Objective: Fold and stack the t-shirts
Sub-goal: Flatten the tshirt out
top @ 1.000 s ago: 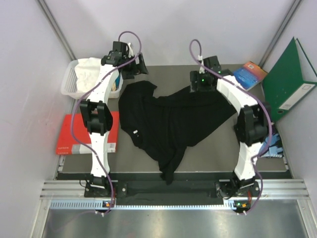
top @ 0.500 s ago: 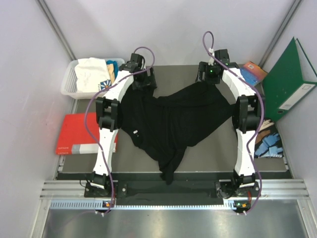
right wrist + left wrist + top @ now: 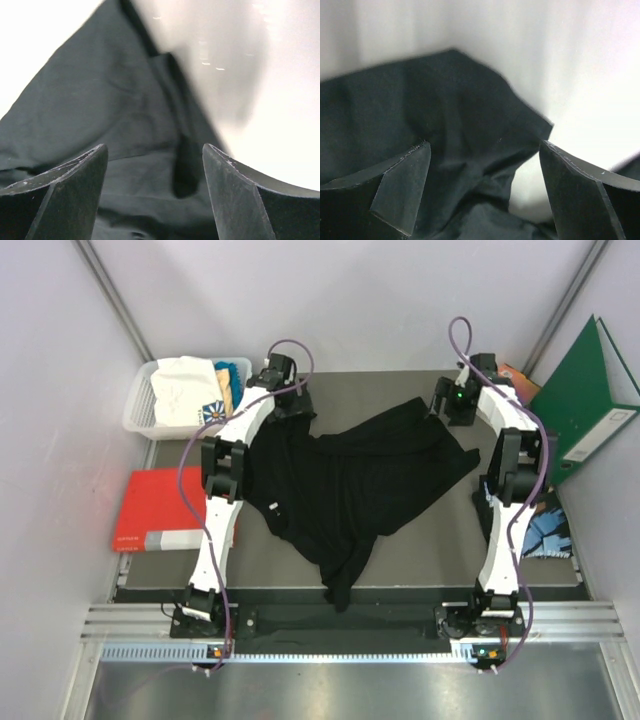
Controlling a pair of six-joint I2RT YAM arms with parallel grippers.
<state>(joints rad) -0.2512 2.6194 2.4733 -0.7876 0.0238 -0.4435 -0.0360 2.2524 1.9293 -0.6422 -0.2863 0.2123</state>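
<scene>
Your left claw (image 3: 482,150) is released, fingers apart just above the black shirt (image 3: 350,480). Your right claw (image 3: 155,147) is released too, with cloth below it. It lies crumpled on the worktop (image 3: 430,532) between both claws.

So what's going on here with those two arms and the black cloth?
Two robot arms are working on a crumpled black t-shirt lying on the table. The left gripper and the right gripper hang open at its far edge, one towards each side; neither has hold of the cloth yet. Nothing is folded so far. More shirts, a cream one and a teal one, sit in the white basket at the far left.
</scene>
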